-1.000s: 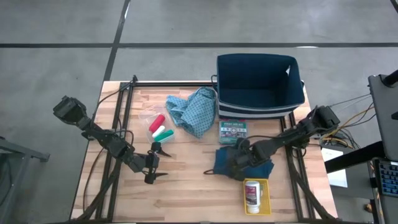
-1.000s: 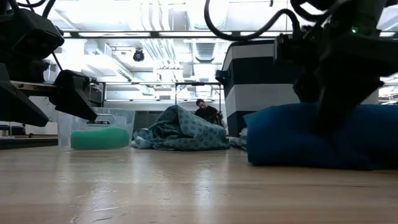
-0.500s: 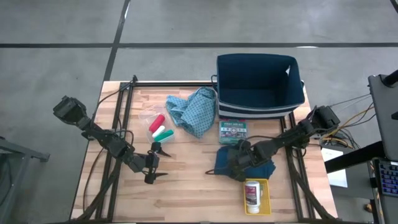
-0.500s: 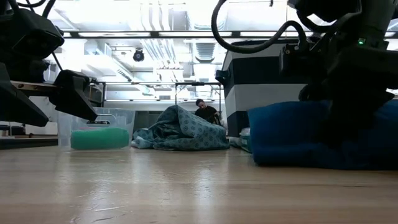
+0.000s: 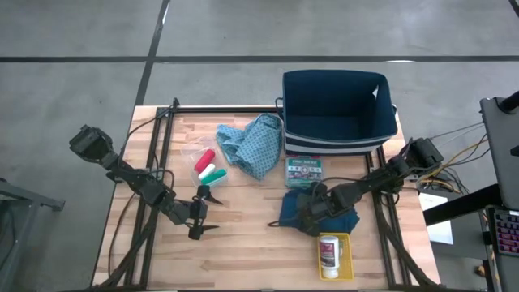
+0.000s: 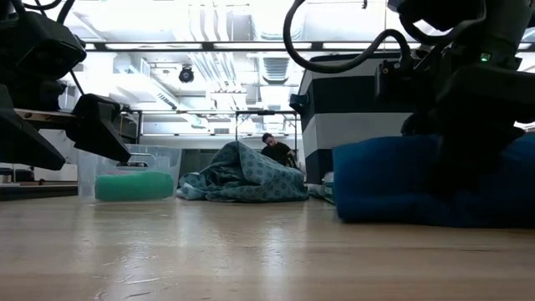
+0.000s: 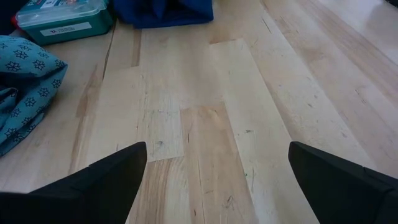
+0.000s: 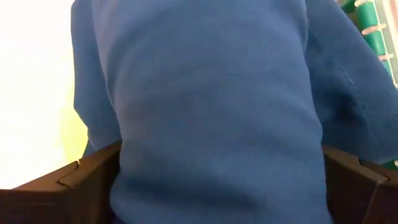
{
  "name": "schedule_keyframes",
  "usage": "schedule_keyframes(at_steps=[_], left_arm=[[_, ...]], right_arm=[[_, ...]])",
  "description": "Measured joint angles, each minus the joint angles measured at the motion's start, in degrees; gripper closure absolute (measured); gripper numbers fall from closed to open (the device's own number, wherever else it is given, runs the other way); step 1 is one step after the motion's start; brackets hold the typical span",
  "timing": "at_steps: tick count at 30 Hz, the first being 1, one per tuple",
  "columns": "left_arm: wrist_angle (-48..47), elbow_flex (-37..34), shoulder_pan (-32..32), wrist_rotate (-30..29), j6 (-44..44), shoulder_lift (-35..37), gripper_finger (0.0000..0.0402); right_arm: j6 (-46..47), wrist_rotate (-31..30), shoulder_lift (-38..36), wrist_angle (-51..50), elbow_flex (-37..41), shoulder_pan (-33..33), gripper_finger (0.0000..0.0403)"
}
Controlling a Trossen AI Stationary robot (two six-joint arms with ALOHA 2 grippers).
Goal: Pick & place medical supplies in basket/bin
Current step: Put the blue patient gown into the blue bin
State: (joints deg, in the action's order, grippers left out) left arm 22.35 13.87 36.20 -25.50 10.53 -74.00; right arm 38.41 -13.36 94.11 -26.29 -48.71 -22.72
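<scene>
The dark teal folded cloth (image 5: 336, 217) lies flat on the wood at the right. My right gripper (image 5: 306, 209) is down on its left part, open, fingers on either side of a bulge of cloth (image 8: 211, 74). My left gripper (image 5: 203, 215) hangs open over bare wood (image 7: 217, 149) at the left, with nothing between its fingers. Red, white and green cylinders (image 5: 209, 167) lie side by side on the table. The light-blue patterned cloth (image 5: 251, 144) lies bunched beside the basket (image 5: 336, 109). A white pill bottle (image 5: 329, 251) lies in a yellow tray. My right gripper comes at the teal cloth from above, slanting down from the table's right. Its open fingers (image 8: 87, 180) stand one on each side of a raised bulge of the cloth (image 8: 217, 186), which fills the whole gap between them. The cloth lies on the table.
A teal-lidded box (image 5: 304, 170) sits between the basket and the teal cloth. The dark blue basket stands open-topped at the far right. Black frame rails (image 5: 154, 162) run along the table's left and right sides. Bare wood lies between the two grippers.
My right gripper has sunk a little onto the teal cloth and then kept still, its fingers staying apart; the cloth's near edge has shifted slightly under it.
</scene>
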Motion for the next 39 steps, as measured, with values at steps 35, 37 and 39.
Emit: schedule_keyframes(at_steps=[35, 37, 39], left_arm=[[0.0, 0.0, 0.0, 0.0, 0.0, 0.0, 0.0003], [0.0, 0.0, 0.0, 0.0, 0.0, 0.0, 0.0003], [0.0, 0.0, 0.0, 0.0, 0.0, 0.0, 0.0003]], right_arm=[[-2.6, -0.3, 0.0, 0.6, 0.0, 0.0, 0.0227], [-2.6, -0.3, 0.0, 0.6, 0.0, 0.0, 0.0243], [-2.9, -0.3, 0.0, 0.6, 0.0, 0.0, 0.0258]])
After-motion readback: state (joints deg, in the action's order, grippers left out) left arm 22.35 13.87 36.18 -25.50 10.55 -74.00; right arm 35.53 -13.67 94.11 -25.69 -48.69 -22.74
